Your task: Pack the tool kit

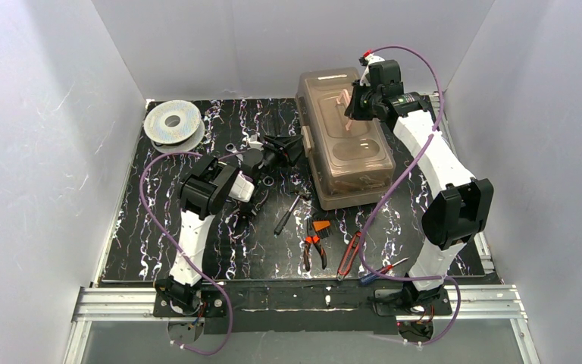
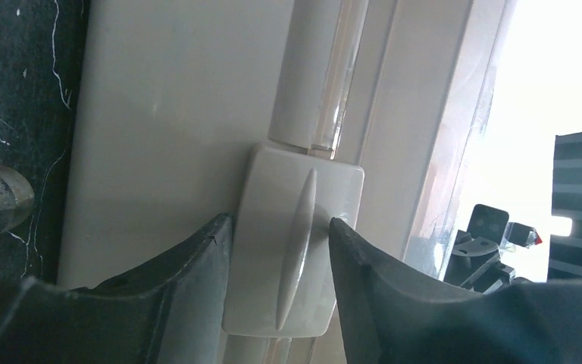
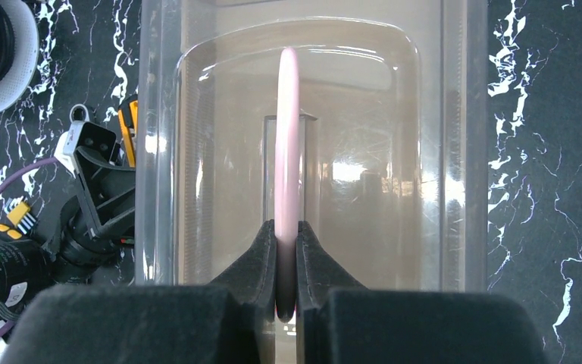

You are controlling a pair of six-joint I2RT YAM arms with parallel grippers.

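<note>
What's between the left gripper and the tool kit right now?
Nothing. The left wrist view shows the left gripper straddling the beige latch of the tool kit.

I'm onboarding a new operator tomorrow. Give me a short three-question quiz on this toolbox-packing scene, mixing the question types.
1. True or false: the right pincer is shut on the pink handle of the tool kit.
2. What does the left pincer straddle? A) wire spool B) beige latch C) screwdriver
3. Short answer: where do the orange-handled pliers lie?
Key: 1 true; 2 B; 3 on the black mat, in front of the tool kit, outside it.
</note>
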